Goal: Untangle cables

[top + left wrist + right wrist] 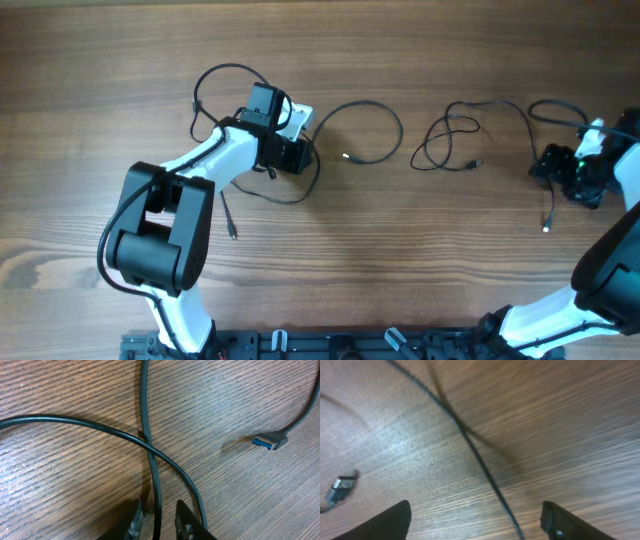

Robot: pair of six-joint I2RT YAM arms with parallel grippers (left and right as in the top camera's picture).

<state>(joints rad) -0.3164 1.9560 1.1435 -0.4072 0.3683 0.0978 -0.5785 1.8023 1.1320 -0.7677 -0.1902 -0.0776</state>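
Cables, 2 pcs, thin blk: 1st cable (398, 122) laid upper left of desk (320, 270), self-crossed; 2nd cable (450, 140) coiled centre-right, apart, so separation judged done, loops remaining; left claw (157, 522) narrowed round strand, grip undeterminable; right claw (477, 520) spread wide, empty.
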